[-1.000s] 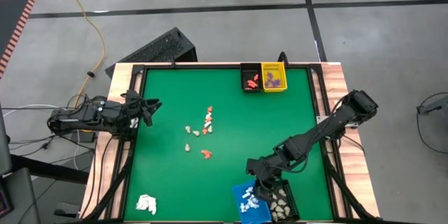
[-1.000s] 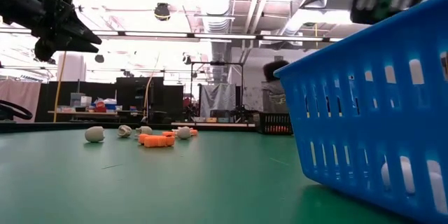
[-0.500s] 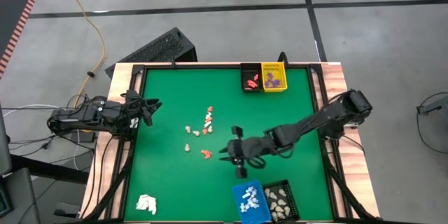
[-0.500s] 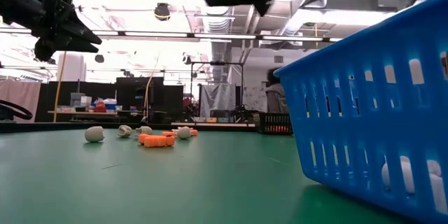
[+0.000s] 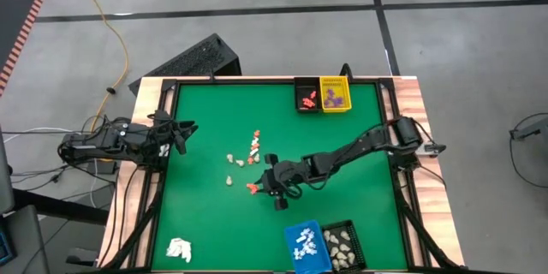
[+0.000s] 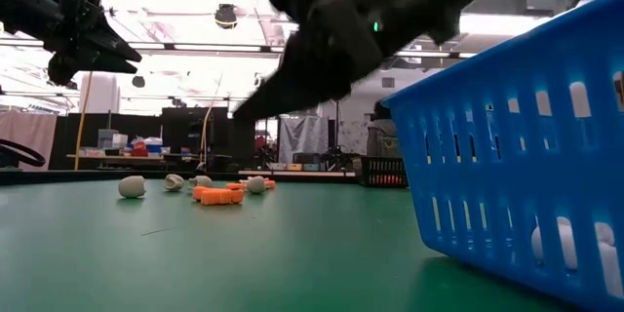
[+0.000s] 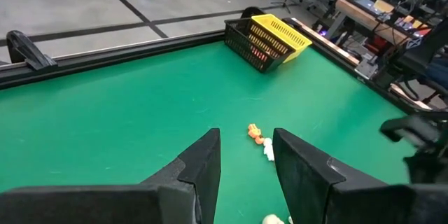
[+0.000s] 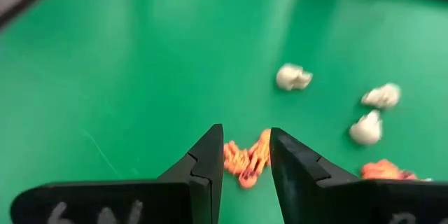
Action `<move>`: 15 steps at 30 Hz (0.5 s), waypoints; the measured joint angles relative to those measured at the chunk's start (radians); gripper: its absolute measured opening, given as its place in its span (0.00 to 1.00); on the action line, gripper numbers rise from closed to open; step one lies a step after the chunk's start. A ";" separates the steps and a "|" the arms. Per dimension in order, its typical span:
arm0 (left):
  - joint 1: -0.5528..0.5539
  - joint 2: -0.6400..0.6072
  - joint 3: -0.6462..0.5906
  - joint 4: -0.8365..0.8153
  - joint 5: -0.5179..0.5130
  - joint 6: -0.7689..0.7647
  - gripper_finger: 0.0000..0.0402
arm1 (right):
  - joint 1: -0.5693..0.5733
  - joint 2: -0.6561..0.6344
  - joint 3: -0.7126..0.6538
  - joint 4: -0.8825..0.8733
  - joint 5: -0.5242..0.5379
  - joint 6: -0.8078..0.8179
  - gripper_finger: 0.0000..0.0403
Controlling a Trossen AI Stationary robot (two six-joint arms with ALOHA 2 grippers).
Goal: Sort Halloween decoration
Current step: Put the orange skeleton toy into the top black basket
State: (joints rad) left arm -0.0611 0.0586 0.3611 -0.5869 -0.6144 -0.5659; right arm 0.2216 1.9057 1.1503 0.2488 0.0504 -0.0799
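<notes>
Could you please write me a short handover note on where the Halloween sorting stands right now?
Right gripper: fingers open, empty, over an orange piece mid-table.
Left gripper: open, empty, waiting at the table's left edge.
Done: pieces already lie in the black bin, yellow bin, blue basket and the black basket beside it.
Left: the loose cluster of orange and pale pieces mid-table. A white wad sits at the near-left corner.

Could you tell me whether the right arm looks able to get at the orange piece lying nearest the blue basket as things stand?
Probably yes. The right gripper hangs open just beside the orange piece, which shows between its fingers in the right wrist view. Only bare green table surrounds it; the nearest cream pieces lie apart.
</notes>
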 joint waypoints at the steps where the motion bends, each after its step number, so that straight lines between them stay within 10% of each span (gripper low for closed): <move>1: 0.000 0.000 0.000 0.000 0.000 0.000 0.30 | -0.003 0.015 0.000 0.002 -0.001 0.000 0.28; 15: 0.000 0.000 0.000 0.001 -0.003 0.000 0.30 | -0.052 0.113 0.014 0.030 -0.031 -0.034 0.28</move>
State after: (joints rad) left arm -0.0610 0.0589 0.3614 -0.5861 -0.6170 -0.5659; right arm 0.1698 2.0186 1.1641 0.2791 0.0193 -0.1138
